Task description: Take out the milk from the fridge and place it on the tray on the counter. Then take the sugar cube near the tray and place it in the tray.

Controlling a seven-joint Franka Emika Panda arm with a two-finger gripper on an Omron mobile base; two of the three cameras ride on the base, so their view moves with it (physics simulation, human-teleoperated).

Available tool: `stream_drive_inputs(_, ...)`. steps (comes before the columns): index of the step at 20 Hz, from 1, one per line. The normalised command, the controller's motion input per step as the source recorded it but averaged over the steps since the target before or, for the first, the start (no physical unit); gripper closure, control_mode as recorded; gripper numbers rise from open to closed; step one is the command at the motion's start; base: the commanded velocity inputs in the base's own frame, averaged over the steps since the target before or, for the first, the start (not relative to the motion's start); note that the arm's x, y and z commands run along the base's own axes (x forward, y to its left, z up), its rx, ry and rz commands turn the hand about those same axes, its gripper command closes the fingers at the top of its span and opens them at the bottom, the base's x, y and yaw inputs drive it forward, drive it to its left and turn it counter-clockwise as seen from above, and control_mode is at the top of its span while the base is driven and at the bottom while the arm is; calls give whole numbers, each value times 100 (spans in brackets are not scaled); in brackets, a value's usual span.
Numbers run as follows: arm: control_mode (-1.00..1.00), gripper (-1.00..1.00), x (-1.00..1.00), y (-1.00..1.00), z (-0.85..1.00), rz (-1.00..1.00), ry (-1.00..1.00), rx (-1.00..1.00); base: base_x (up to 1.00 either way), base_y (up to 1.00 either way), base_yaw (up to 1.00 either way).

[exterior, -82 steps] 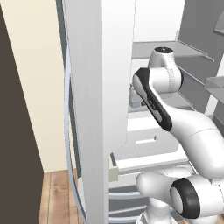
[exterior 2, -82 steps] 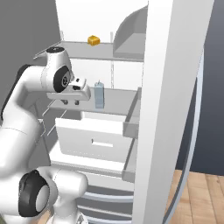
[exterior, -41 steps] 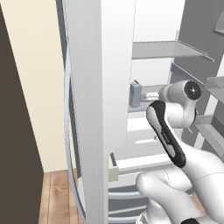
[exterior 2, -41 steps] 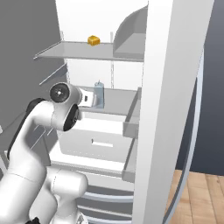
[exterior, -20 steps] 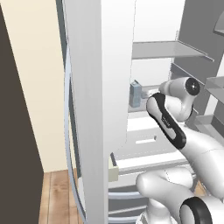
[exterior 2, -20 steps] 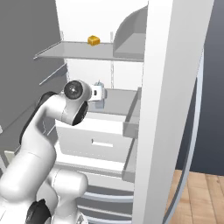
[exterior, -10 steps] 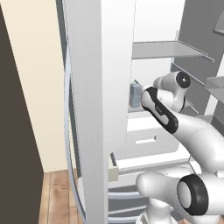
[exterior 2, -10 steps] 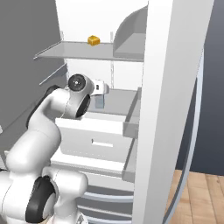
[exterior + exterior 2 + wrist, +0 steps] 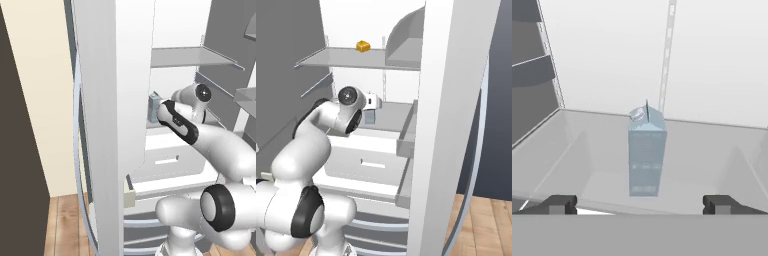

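Claw lined up on the milk, not yet around it.
Left to right: fridge [image 9: 107, 100] door, thick, smooth, white; the milk [image 9: 646, 152] upright on a grey inner shelf, dead ahead of the gripper [image 9: 639, 204], long axis vertical, gabled pale-blue carton; jaws spread wide, empty, tips short of the carton's sides.
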Motion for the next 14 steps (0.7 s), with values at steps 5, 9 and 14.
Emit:
stream_drive_inputs(5,-100,-100,13,0,-10,0,0,0,0,0,0)
stream_drive_inputs(9,-100,-100,12,0,-5,0,0,0,0,0,0)
stream_drive_inputs(14,-100,-100,25,0,0,0,0,0,0,0,0)
